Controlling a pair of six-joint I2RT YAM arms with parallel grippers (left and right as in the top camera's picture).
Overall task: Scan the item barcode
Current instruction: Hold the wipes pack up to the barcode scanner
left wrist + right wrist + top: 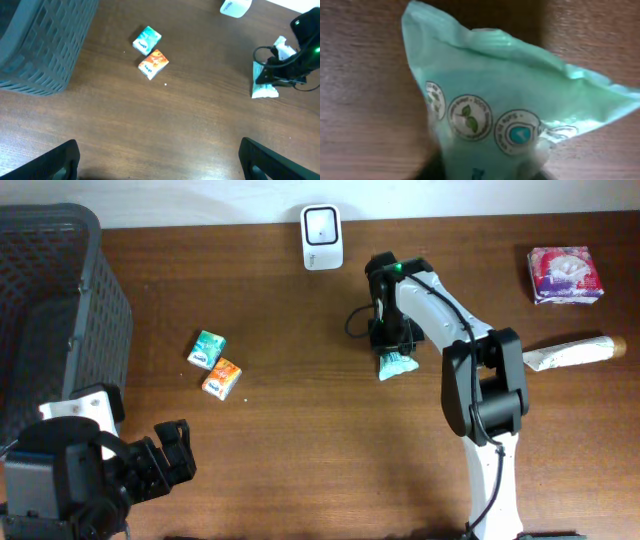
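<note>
A crumpled teal packet (396,364) lies on the wooden table, right of centre and below the white barcode scanner (322,237). My right gripper (392,342) points down onto it. In the right wrist view the teal packet (505,110) fills the frame, and its lower end is pinched between the dark fingers of my right gripper (485,172). My left gripper (165,455) hovers near the front left corner, open and holding nothing. The left wrist view shows its fingers (62,160) spread wide over bare wood, with the teal packet (262,87) and scanner (235,6) far off.
A dark grey basket (50,300) stands at the left edge. A small teal pack (207,348) and an orange pack (222,378) lie left of centre. A purple-pink pack (566,274) and a white tube (570,352) sit at the right.
</note>
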